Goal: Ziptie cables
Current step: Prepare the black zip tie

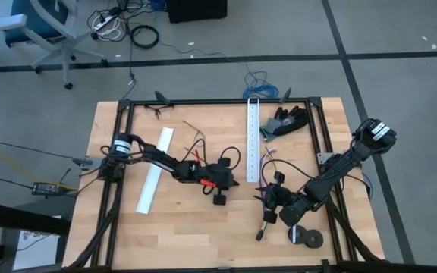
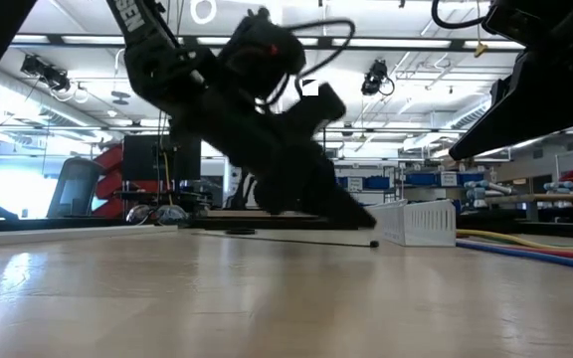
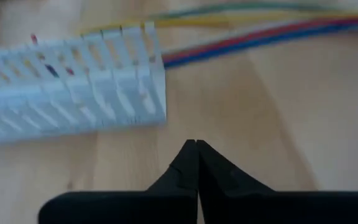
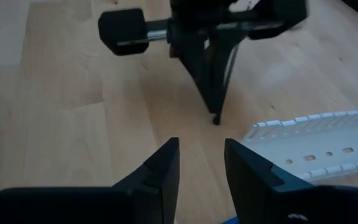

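Fingers of the left gripper [image 3: 196, 144] pressed together with tips low over the bare desk [image 1: 188, 227], just beside the end of the white slotted channel [image 3: 73, 81], grasping nothing that can be made out. Fingers of the right gripper [image 4: 201, 163] parted and empty, facing the left arm's tips from nearby. Cables [image 3: 266, 28] stretched along the wood past the channel's end: thin parallel strands, yellow, green, red, blue and pale.

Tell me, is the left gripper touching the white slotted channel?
Apart. The left wrist view shows bare wood between the shut left gripper and the white slotted channel.
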Controlling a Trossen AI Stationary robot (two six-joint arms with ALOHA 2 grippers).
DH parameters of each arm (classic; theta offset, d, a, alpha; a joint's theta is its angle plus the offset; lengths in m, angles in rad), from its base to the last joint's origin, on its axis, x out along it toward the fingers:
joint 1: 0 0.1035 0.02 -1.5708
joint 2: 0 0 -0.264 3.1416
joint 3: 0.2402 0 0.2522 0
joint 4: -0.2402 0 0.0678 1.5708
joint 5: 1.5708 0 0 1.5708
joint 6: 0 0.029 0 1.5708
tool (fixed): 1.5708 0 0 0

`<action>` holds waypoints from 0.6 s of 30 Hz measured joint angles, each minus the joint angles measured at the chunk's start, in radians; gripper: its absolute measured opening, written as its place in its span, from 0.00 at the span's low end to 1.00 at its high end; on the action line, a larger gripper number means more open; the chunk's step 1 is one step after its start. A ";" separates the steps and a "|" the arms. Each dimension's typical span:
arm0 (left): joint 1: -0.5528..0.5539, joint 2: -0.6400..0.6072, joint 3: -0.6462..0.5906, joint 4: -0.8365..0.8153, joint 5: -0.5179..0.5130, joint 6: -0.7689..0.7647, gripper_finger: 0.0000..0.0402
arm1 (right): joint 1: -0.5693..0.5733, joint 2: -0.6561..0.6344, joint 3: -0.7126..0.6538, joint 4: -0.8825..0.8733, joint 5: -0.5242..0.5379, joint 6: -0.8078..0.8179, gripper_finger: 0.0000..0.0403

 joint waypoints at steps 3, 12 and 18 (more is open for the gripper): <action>-0.001 -0.036 0.002 -0.002 0.014 0.001 0.00 | 0.000 0.000 0.000 -0.012 0.000 0.000 0.28; -0.013 -0.101 0.002 -0.090 -0.020 0.055 0.01 | 0.000 0.000 0.000 -0.026 0.004 0.001 0.28; -0.014 -0.102 0.001 -0.104 -0.034 -0.008 0.09 | 0.000 0.000 0.000 -0.025 0.003 0.001 0.28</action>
